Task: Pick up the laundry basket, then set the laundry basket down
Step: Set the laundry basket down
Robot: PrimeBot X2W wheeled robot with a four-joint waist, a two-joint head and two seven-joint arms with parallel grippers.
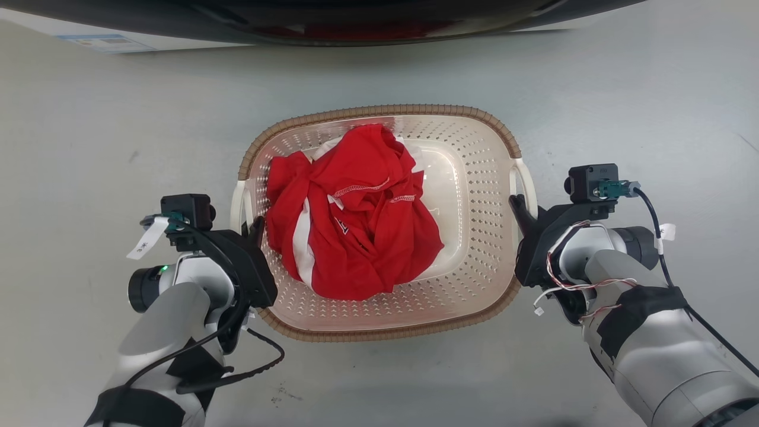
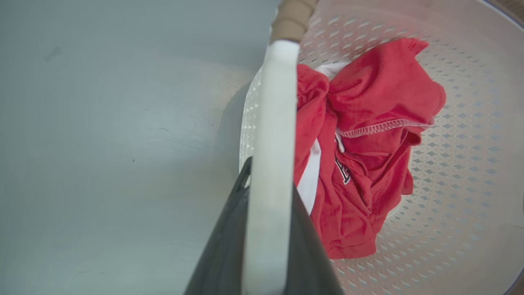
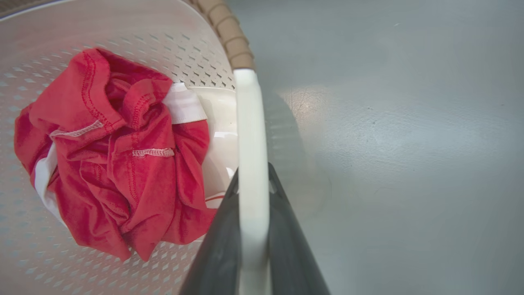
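Note:
The laundry basket [image 1: 474,196], cream-white with perforated walls and a brown woven-look rim, sits in the middle of the head view above a grey floor. A crumpled red and white garment [image 1: 350,213] lies inside it. My left gripper [image 1: 256,226] is shut on the basket's left white handle [image 2: 272,143], which runs between its two dark fingers [image 2: 221,246]. My right gripper [image 1: 519,207] is shut on the right white handle [image 3: 251,164] in the same way. The shadow under the basket in both wrist views suggests that it hangs clear of the floor.
A washing machine's dark curved front [image 1: 332,24] spans the top edge of the head view, just beyond the basket. Grey floor [image 1: 622,95] lies on both sides and in front of the basket.

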